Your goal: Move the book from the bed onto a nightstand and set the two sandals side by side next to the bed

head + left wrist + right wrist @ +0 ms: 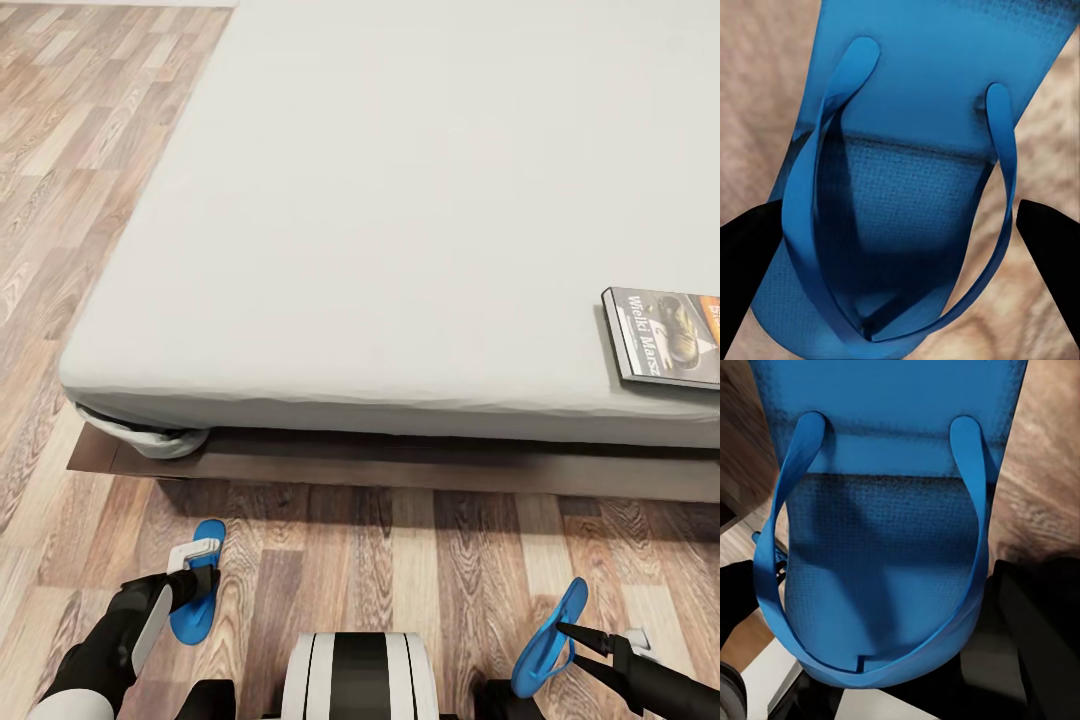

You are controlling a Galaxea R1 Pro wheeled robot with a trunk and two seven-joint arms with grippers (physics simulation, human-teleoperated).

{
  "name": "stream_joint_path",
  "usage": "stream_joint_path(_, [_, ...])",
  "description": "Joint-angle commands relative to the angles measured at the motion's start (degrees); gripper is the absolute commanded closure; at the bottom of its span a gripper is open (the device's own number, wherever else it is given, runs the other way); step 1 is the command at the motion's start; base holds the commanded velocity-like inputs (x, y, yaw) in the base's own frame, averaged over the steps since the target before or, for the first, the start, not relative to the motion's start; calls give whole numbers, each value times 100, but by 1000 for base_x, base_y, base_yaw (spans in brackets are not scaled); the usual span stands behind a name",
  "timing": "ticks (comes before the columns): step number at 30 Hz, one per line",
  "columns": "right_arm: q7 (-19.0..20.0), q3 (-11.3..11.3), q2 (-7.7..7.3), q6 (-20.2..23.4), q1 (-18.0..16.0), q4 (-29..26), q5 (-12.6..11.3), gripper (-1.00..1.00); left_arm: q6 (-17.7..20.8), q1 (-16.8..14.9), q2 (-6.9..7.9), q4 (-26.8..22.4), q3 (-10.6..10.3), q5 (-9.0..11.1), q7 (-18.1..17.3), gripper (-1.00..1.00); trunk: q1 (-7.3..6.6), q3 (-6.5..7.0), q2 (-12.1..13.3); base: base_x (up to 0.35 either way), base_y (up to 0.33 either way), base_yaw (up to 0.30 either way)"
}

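Observation:
The book [665, 338] lies flat on the pale grey bed [400, 200], near its front edge at the far right. One blue sandal [212, 532] sits low over the floor at the front left. My left gripper [198, 590] is over it, its fingers [750, 255] open around that sandal [937, 67]. The other blue sandal [555, 612] hangs tilted on edge at the front right, with my right gripper [566, 640] shut across it. In the right wrist view that sandal [885, 405] sits between the dark fingers [1035, 645].
The bed's dark wood platform base [400, 468] juts out along the floor in front of me. Wood-plank floor [400, 570] lies between the two sandals and runs up the left side of the bed. My white trunk [355, 675] shows at the bottom centre.

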Motion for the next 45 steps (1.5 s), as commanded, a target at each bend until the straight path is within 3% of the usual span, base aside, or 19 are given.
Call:
stream_joint_path(1, [1,24,-6,33,-6,5,-50,100,36,0,-2,-6,12,55,-2,100,-1,-3,-1,0,0,0])
stream_joint_path(32, [2,24,-6,33,-6,5,-50,100,32,0,-7,0,12,54,-2,100,-1,-3,-1,0,0,0])
stream_joint_path(33, [2,24,-9,33,-6,5,-50,100,32,0,-7,0,12,51,-2,-100,-1,-3,-1,0,0,0])
stream_joint_path(45, [2,24,-5,33,-6,5,-50,100,32,0,-7,-2,12,48,-2,-100,-1,-3,-1,0,0,0])
